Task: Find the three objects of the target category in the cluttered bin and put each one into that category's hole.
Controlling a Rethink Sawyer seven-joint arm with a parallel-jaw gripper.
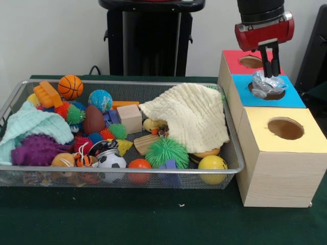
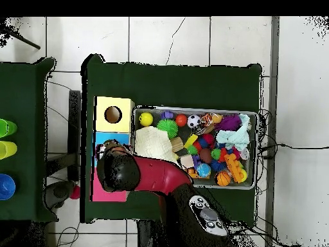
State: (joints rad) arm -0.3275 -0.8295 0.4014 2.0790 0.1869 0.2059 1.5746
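In the front view my gripper (image 1: pixel 270 74) hangs over the blue-topped box (image 1: pixel 294 99), and its shut fingers press on the top of a crumpled clear plastic bottle. The bottle sits on the round dark hole (image 1: pixel 276 95) and covers most of it. The wire-mesh bin (image 1: pixel 127 82) lies to the left, full of toys. A small shiny tin can (image 1: pixel 104 148) lies near its front rim by a soccer ball. In the overhead view my arm (image 2: pixel 125 172) covers the gripper and most of the blue box (image 2: pixel 103 137). The bin (image 2: pixel 193 109) shows to its right.
The red-topped box (image 1: pixel 232 58) stands behind the blue one and the yellow-topped box (image 1: pixel 286 127) in front. In the bin a cream cloth (image 1: pixel 194 115) covers the right end and a mint cloth (image 1: pixel 30 125) the left, among spiky balls and wooden blocks.
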